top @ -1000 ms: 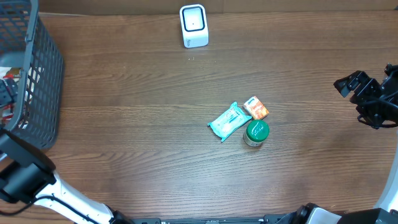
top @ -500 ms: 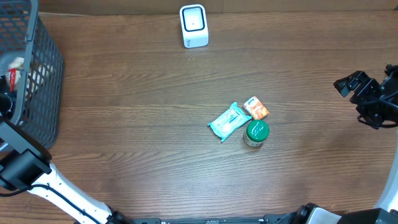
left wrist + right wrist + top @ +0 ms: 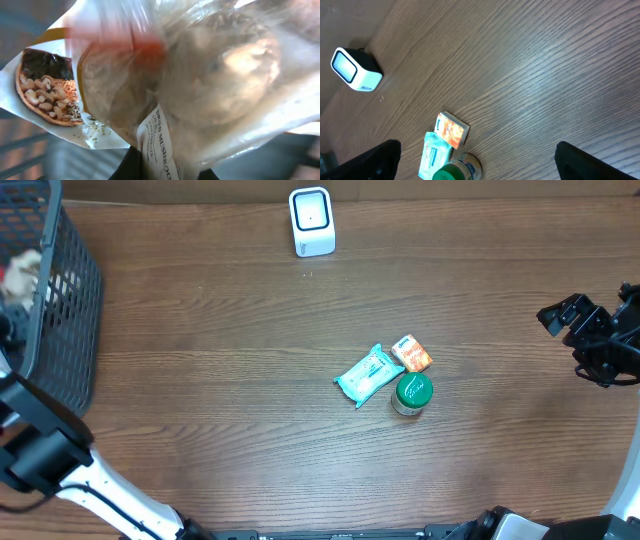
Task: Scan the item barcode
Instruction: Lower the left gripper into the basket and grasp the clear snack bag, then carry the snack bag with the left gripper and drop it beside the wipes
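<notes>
My left gripper (image 3: pixel 162 172) is shut on a clear bag of dried mushrooms (image 3: pixel 200 75) with a white label, which fills the left wrist view. From overhead the bag (image 3: pixel 20 270) is a pale blur inside the grey basket (image 3: pixel 75 320) at the far left. The white scanner (image 3: pixel 311 221) stands at the table's back edge, also seen as the scanner (image 3: pixel 356 70) in the right wrist view. Over the table's right side my right gripper (image 3: pixel 578 340) hangs open and empty, well apart from everything.
Mid-table lie a teal wipes pack (image 3: pixel 368 374), a small orange packet (image 3: pixel 412 354) and a green-lidded jar (image 3: pixel 412 393), close together. The right wrist view shows the same wipes pack (image 3: pixel 434 152), packet (image 3: pixel 452 130) and jar (image 3: pixel 456 169). The basket's wire wall stands tall at the left edge.
My left gripper has closed from open onto the mushroom bag, and the bag has shifted toward the back of the basket. The right arm has not moved.
</notes>
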